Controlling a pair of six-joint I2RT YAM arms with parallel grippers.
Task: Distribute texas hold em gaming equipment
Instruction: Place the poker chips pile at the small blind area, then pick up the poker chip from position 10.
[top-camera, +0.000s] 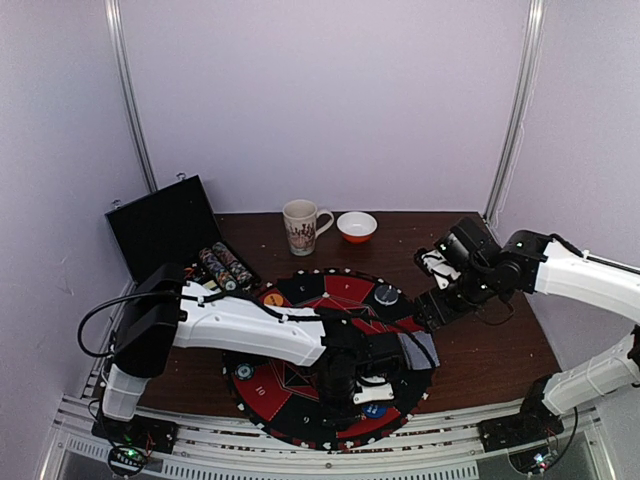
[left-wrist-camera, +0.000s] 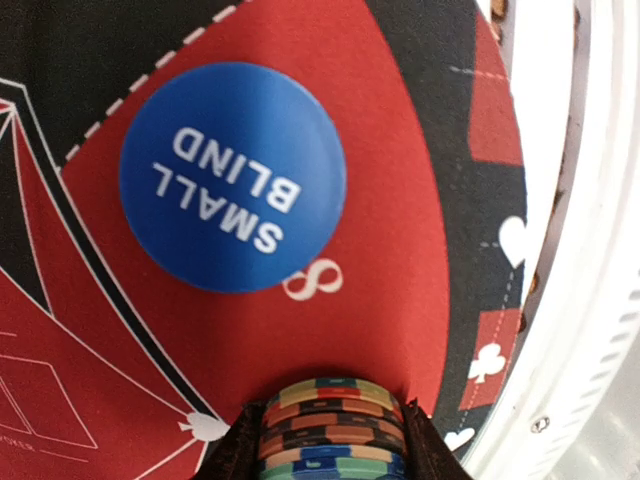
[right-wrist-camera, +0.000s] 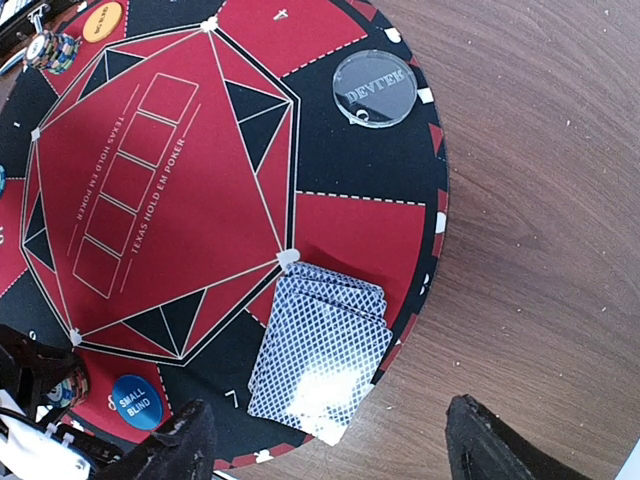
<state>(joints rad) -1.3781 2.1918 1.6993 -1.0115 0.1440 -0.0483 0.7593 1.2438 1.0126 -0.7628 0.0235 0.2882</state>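
A blue disc (left-wrist-camera: 232, 177) printed SMALL BLIND (the lettering reads upside down from here) lies flat on a red wedge of the round mat (left-wrist-camera: 400, 200), just above a white figure 8 (left-wrist-camera: 312, 282). At the bottom edge, a stack of striped poker chips (left-wrist-camera: 333, 425) sits between the dark fingers (left-wrist-camera: 232, 452) of the left gripper (left-wrist-camera: 333, 450), which press against its two sides. The mat's black rim carries small white heart and club marks. Beyond it runs a white rail (left-wrist-camera: 590, 300).
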